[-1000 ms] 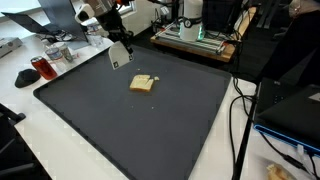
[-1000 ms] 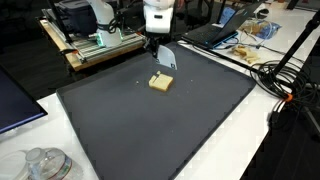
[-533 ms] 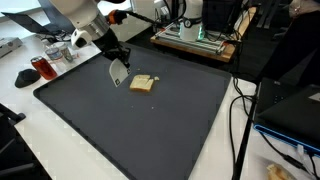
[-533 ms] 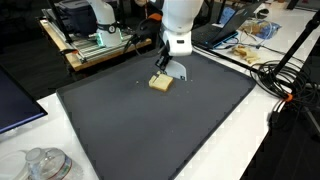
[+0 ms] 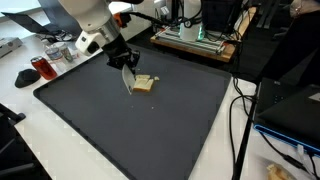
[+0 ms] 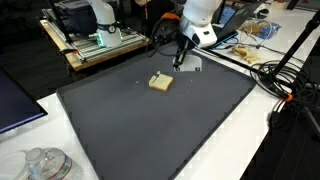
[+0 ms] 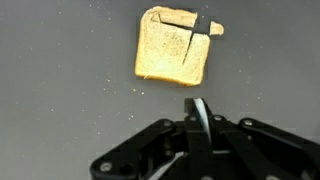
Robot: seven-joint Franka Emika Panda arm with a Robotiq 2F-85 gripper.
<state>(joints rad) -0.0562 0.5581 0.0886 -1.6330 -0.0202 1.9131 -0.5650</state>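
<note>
Hovering beside the bread slice [image 7: 168, 55], jaws clenched on a thin blade [image 7: 197, 108], the gripper [image 7: 197, 122] seems in approach; the next move needs careful lowering onto the slice.

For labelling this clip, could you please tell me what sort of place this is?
Likely a lab or workshop: a machine on a wooden base, loose cables across the white table, and a dark work mat where the gripper, shut on a flat tool, hangs near a bread slice.

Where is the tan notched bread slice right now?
The tan bread slice lies on the dark grey mat, in its far half in both exterior views, right beside the thin flat blade in the gripper.
</note>
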